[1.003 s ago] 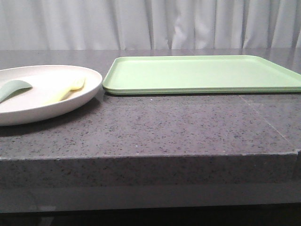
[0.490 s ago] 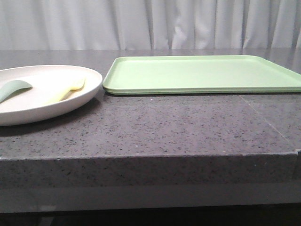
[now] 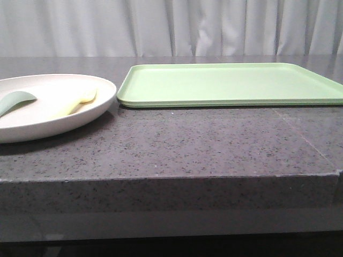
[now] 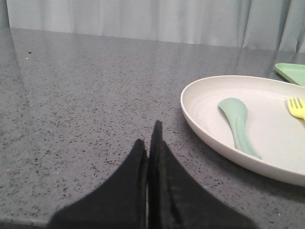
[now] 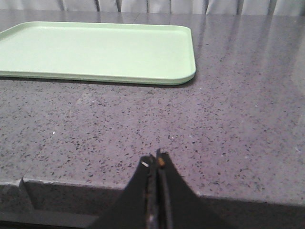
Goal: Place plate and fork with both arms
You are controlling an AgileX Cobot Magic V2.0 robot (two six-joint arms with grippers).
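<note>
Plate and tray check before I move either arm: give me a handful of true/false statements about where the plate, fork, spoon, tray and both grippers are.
1. The fork lies on the plate. True.
2. The plate sits on the green tray. False: the plate rests on the stone table, beside the tray.
3. A grey-green spoon lies on the plate with the fork. True.
4. The left gripper holds the fork. False: it is shut on nothing, low over bare table short of the plate.
5. The right gripper is open above the tray. False: it is shut, near the table's edge, short of the tray.
</note>
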